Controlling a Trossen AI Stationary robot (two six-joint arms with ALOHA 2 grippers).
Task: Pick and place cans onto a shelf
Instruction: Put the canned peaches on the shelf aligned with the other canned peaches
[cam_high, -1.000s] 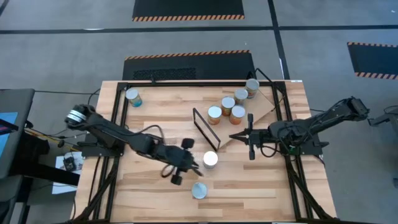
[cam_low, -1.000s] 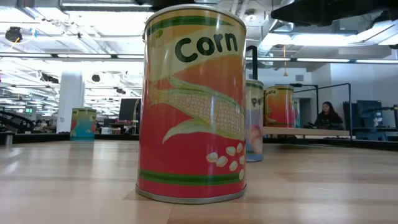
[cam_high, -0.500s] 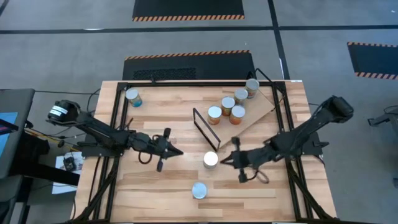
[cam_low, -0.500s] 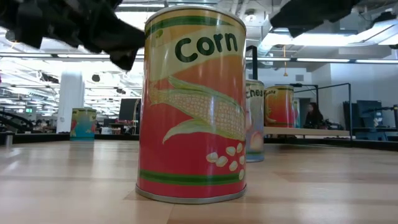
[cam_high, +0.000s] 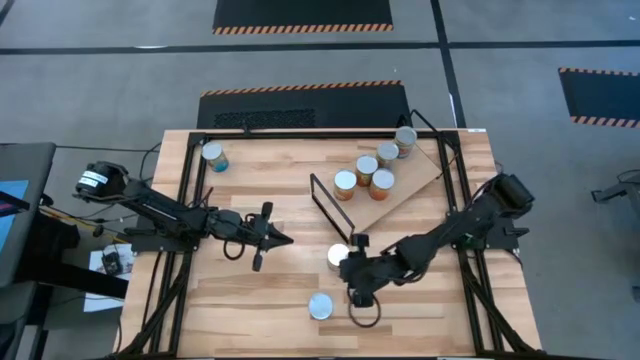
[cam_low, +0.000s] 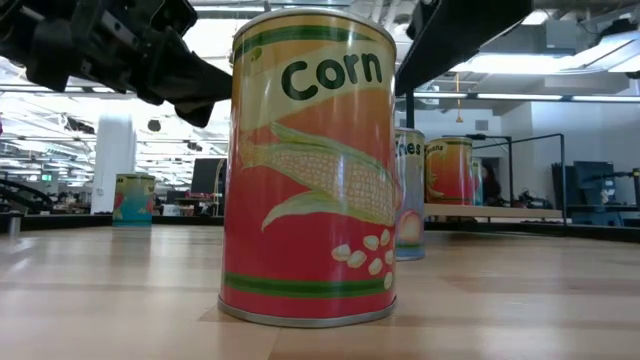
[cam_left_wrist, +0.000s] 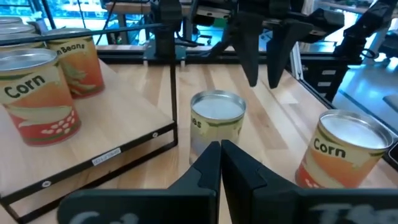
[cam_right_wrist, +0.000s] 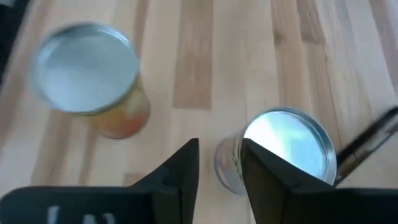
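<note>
A silver-topped can (cam_high: 338, 257) stands on the table by the near end of the shelf's black wire frame (cam_high: 326, 206). My right gripper (cam_high: 348, 268) hovers open just above it, beside its top (cam_right_wrist: 287, 148), touching nothing. A corn can (cam_high: 320, 306) stands nearer the front edge and fills the low view (cam_low: 310, 165). My left gripper (cam_high: 285, 239) is shut and empty, to the left of the first can (cam_left_wrist: 216, 118), pointing at it. Several cans (cam_high: 366, 168) stand upright on the shelf (cam_high: 412, 186).
One more can (cam_high: 213, 155) stands alone at the table's far left. Black frame rails (cam_high: 190, 200) run along the left and right sides of the table. Bare wood lies between my left gripper and the near edge.
My left gripper has drawn back from beside the can by the wire frame toward the table's left edge, then kept still. My right gripper has swung from the shelf's near corner toward the near left, tipping downward, and now hangs over that can. The cans have not moved.
</note>
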